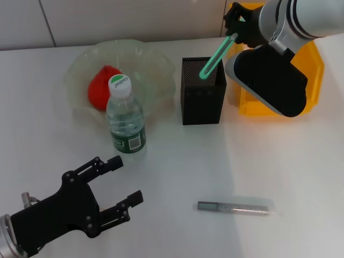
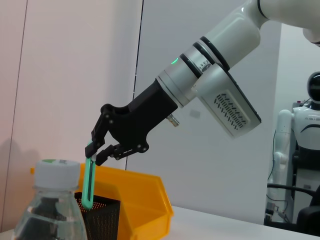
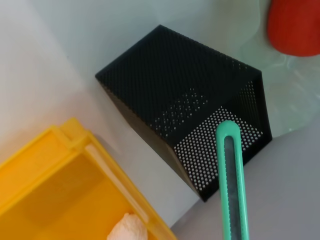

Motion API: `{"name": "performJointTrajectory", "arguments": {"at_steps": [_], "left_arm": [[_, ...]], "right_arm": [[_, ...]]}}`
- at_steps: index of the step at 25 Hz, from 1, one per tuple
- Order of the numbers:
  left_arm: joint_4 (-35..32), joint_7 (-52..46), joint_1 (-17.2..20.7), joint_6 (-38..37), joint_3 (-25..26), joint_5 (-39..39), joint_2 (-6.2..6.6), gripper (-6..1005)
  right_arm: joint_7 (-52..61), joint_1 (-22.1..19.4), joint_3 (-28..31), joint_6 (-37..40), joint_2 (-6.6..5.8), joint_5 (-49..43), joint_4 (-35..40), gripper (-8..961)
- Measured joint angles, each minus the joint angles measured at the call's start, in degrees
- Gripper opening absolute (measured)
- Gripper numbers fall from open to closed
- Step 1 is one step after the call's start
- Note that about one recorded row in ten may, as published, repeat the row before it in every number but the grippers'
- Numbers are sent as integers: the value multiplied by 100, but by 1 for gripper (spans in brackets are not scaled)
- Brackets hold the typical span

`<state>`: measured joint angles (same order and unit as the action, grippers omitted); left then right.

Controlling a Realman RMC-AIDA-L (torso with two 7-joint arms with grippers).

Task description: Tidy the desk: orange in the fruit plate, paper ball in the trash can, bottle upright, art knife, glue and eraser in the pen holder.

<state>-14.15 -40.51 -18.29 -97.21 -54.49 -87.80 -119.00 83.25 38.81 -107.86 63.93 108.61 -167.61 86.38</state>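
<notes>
1. Nearest the head camera, the left gripper (image 1: 121, 185) hovers low over the bare desk (image 1: 269, 161) with its fingers spread wide and nothing between them; it looks idle.
2. The art knife (image 1: 216, 57) is the thing in hand: a slim green cutter, held by its upper end in the right gripper (image 1: 232, 33), whose fingers are closed on it. It hangs tilted, its lower tip at the mouth of the black mesh pen holder (image 1: 202, 102), not yet let go.
3. I judge the knife light, stiff and smooth-sided, so a pinch at the handle end suits it; a loose grip could let it swing or slide.
4. The pen holder stands between the glass fruit plate (image 1: 156, 59), which holds an orange-red fruit (image 1: 102, 88), and the yellow trash can (image 1: 312, 80), where a paper ball (image 3: 127, 227) lies.
5. The bottle (image 1: 125, 115) stands upright, just before the plate.
6. A grey stick (image 1: 232, 207), perhaps the glue, lies flat on the desk.
</notes>
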Motion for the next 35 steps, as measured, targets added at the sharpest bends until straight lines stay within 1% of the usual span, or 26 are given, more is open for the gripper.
{"name": "performJointTrajectory", "arguments": {"at_steps": [15, 19, 20, 22, 24, 25, 26, 27, 28, 29, 30, 31, 32, 33, 34, 35], "left_arm": [[131, 70, -51, 1, 0, 0, -10, 779], [132, 71, -57, -1, 0, 0, -10, 779], [132, 71, -59, -4, 0, 0, -9, 779], [132, 71, -61, -10, 0, 0, -9, 779], [129, 71, -66, -60, -4, 0, -8, 779], [113, 70, -68, -138, -25, -1, 2, 779], [113, 70, -68, -138, -25, -1, 2, 779], [103, 70, -68, -177, -35, -1, 9, 779], [81, 68, -70, -255, -44, -1, 27, 779], [81, 68, -70, -255, -44, -1, 27, 779], [41, 53, -70, -287, -39, -1, 44, 779], [0, 43, -66, -292, -38, -1, 47, 779], [0, 43, -66, -292, -38, -1, 47, 779], [-63, 26, -55, -299, -34, -1, 53, 779], [-115, 18, -45, -308, -31, -1, 57, 779], [-237, 6, -24, -350, -16, -1, 63, 779]], "right_arm": [[85, 193, -69, 67, 20, 0, -128, 221], [233, 213, -75, 88, 20, 1, -101, 339], [412, 224, -32, 131, 20, 4, 14, 369], [538, 229, 29, 173, 20, 5, 106, 368], [892, 227, 247, 296, 43, 16, 356, 367], [1276, 160, 564, 373, 100, 22, 681, 366], [1276, 160, 564, 373, 100, 22, 681, 365], [1471, 101, 743, 390, 132, 24, 873, 365], [1827, -76, 1163, 387, 203, 102, 1259, 364], [1827, -76, 1163, 387, 203, 102, 1259, 364], [2167, -259, 1690, 368, 300, 407, 1595, 363], [2167, -259, 1690, 368, 300, 407, 1595, 363], [2281, -386, 2039, 364, 389, 703, 1783, 362], [2344, -522, 2370, 374, 506, 1063, 1941, 362], [2354, -679, 2729, 406, 655, 1458, 2107, 361], [2348, -1125, 3461, 532, 970, 2557, 2343, 361]]}}
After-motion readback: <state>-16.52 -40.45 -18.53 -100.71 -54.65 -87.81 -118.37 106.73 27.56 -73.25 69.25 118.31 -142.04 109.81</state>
